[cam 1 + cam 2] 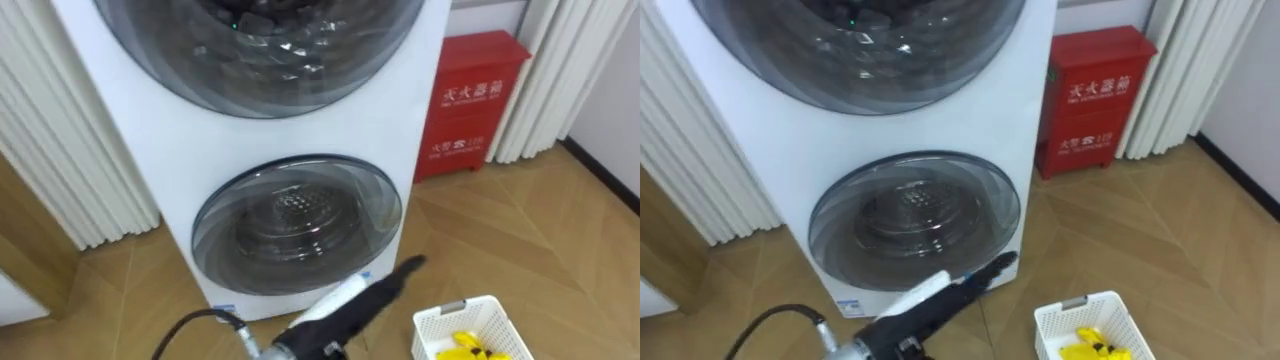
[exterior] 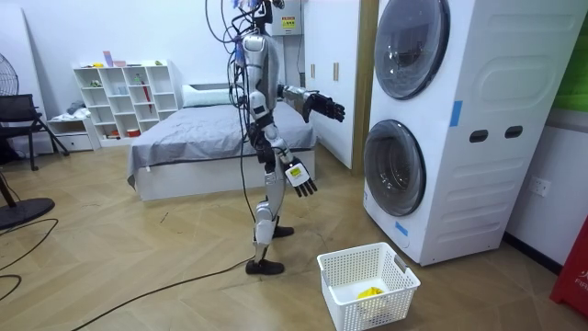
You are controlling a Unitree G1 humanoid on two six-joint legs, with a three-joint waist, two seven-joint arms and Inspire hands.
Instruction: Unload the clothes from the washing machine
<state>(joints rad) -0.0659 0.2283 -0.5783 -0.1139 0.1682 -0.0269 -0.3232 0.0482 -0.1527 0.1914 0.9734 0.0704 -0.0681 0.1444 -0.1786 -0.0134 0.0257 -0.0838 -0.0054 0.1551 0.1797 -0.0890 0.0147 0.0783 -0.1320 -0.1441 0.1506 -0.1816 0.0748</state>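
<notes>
A white stacked washing machine stands before me with two round glass doors, both closed. Behind the lower door I see the bare metal drum. Dark, crumpled shapes lie behind the upper door. My left hand reaches forward at the lower door's right rim, fingers straight and open, holding nothing; in the room view the left hand is short of the machine. My right hand hangs by my thigh with its fingers relaxed. I stand about a step from the machine, facing it.
A white plastic basket with something yellow in it sits on the wood floor at my lower right. A red box stands right of the machine, and pale curtains hang on both sides. A bed and a shelf lie behind me.
</notes>
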